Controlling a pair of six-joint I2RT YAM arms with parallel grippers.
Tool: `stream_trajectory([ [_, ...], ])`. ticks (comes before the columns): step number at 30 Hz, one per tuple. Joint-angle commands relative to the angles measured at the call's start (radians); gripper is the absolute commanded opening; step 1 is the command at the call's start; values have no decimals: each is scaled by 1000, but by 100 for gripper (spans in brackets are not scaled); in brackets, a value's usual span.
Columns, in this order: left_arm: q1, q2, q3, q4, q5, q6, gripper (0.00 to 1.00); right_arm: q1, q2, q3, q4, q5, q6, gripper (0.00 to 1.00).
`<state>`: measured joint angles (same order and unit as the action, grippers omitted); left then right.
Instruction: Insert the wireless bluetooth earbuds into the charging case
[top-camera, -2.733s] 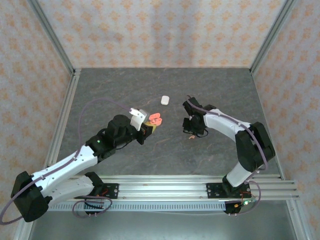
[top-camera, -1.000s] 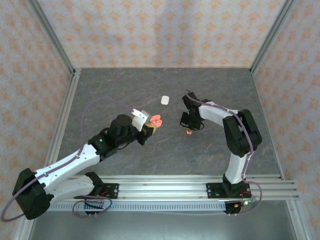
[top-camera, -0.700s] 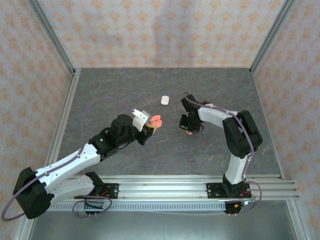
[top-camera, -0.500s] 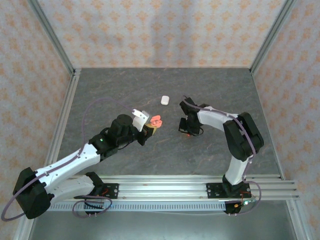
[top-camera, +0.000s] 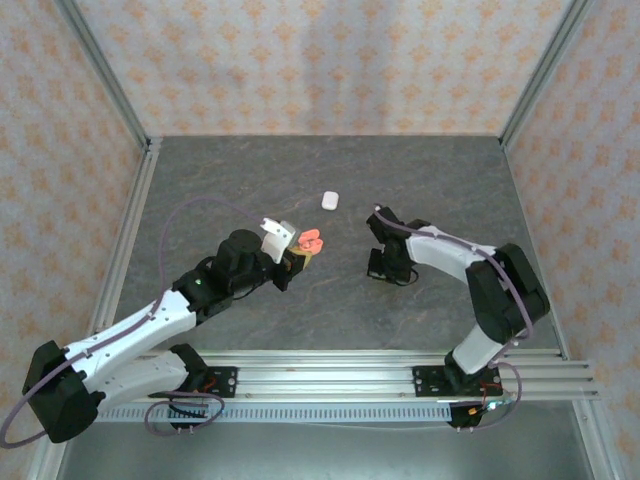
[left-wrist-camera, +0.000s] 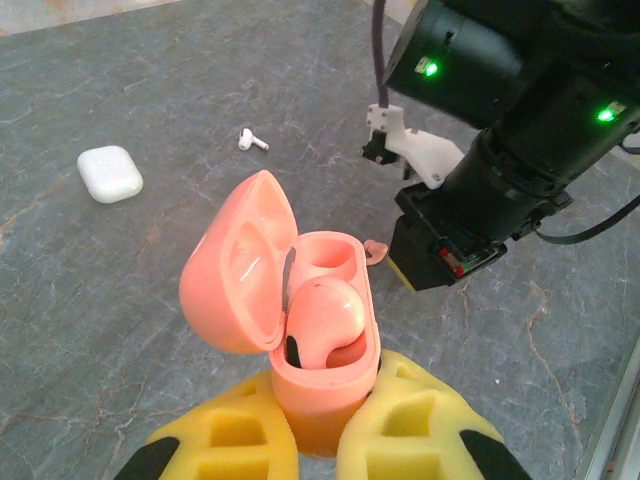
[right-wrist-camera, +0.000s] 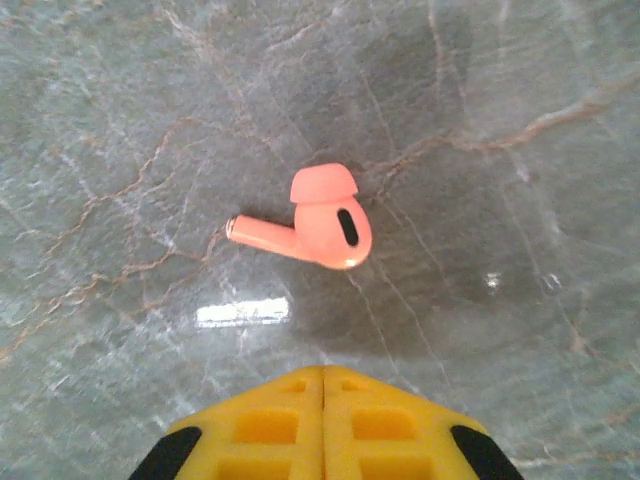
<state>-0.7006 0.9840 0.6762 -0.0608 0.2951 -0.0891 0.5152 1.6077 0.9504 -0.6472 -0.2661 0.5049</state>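
At the left of the top view, the left gripper (left-wrist-camera: 320, 435) is clamped on the base of the pink case (left-wrist-camera: 235, 275) and holds it upright off the table (right-wrist-camera: 500, 120). The lid hangs open to the left. In the left wrist view one pink bud (left-wrist-camera: 328, 312) sits in the near well, and the far well (left-wrist-camera: 325, 255) looks empty. In the upper left of that view a shut white case (left-wrist-camera: 110, 173) lies on the table, with a white bud (left-wrist-camera: 252, 140) well apart to its right.

Further right, the right gripper (right-wrist-camera: 322, 400) has its pads pressed together, with nothing between them. It hovers at the bottom edge of its wrist view. The loose pink bud (right-wrist-camera: 322, 227) lies flat on the table at mid frame, stem pointing left, apart from the pads.

The step in hand appears to be picking up this second pink bud. Next, the jaws would need to part, come down astride the bud's body and close gently. The bud would then be carried left to the empty well and set in stem first.
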Motion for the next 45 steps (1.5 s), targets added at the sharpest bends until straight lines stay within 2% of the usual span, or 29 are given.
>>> stream_trajectory([
  [1, -11, -25, 3, 6, -15, -12, 0, -12, -79, -23, -20, 32, 46, 12],
  [5, -11, -25, 1, 12, -11, -14, 0, -44, -131, -52, 38, 45, 127, 27],
  [10, -11, -33, -6, 15, -11, -13, 0, -78, -149, -80, 135, 46, 199, 32],
  [34, -11, -56, 1, -24, -20, 23, 0, -90, 26, -103, 289, 12, 242, 32],
  [42, -11, -49, 8, -28, -21, 28, 0, -90, 67, -92, 297, 8, 212, 22],
  [45, -11, -44, 10, -28, -21, 29, 0, -90, 76, -82, 276, 6, 191, 22],
])
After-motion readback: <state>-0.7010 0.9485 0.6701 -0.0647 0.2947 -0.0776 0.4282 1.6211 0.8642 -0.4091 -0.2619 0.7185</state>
